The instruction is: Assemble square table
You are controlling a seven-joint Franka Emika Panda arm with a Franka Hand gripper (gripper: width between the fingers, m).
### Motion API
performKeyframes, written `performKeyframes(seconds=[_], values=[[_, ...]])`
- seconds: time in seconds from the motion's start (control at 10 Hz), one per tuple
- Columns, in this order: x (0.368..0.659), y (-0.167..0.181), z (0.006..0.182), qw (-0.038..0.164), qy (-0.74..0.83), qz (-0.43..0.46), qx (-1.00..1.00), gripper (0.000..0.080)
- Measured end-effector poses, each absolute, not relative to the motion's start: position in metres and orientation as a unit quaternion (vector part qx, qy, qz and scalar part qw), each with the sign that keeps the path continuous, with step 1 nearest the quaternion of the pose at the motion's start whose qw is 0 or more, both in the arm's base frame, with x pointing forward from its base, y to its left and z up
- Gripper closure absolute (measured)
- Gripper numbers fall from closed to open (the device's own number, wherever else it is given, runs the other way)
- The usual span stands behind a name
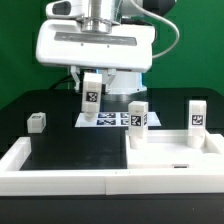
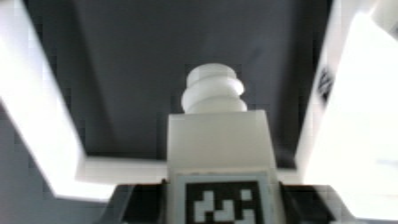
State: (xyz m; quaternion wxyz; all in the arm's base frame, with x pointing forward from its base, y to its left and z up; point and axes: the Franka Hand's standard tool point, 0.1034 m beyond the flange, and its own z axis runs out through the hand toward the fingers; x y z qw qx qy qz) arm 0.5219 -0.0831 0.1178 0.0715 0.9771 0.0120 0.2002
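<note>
Table leg [image 1: 91, 97] clamped between jaws, hanging above black surface [image 1: 110, 121], tag facing camera

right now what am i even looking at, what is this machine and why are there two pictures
This is a robot arm with a two-finger gripper. One picture comes from a camera off the arm, the other from a camera on its wrist. The gripper is shut on a white leg, seen close in the wrist view. On the black surface are a second leg, third leg, fourth leg, the square tabletop and the flat marker board.
</note>
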Motion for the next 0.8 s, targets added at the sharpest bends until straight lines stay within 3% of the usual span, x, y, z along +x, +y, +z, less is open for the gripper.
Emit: performKeyframes(seconds=[0.1,0.2,0.5,0.8], values=[[0.513,-0.093,0.114,0.097,0.029,0.226,0.969,0.0512],[0.509,-0.097,0.113,0.106,0.027,0.239,0.965,0.0512],[0.509,-0.095,0.111,0.102,0.028,0.234,0.966,0.0512],[0.539,-0.039,0.116,0.045,-0.052,0.240,0.968,0.0512]])
